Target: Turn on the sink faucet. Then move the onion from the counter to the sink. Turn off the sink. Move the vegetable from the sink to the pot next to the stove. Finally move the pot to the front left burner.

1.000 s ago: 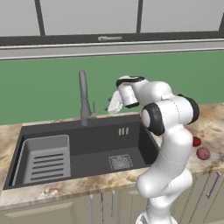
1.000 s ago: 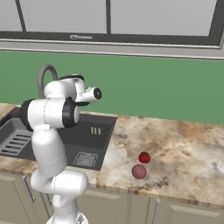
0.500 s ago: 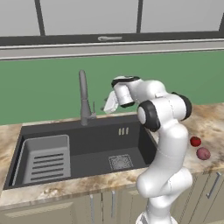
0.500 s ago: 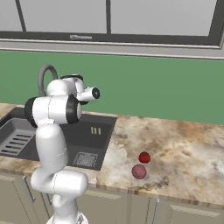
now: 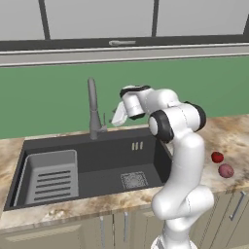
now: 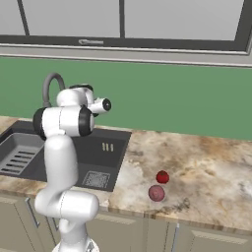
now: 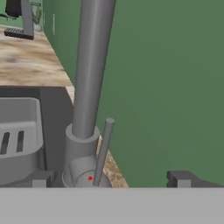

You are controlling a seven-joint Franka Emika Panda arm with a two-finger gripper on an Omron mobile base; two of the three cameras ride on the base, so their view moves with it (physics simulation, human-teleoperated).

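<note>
While the end effector (image 5: 118, 115) hangs with jaws apart just at 3 o'clock of the sink faucet (image 5: 92, 109), no water runs; the onion (image 5: 225, 170) waits on the desk (image 5: 233, 138), every step remaining.

A green wall (image 5: 58, 102) below a window (image 5: 121, 19).

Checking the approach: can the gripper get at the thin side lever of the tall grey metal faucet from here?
Probably yes: the open gripper faces the thin lever of the grey faucet, with nothing between them.
</note>
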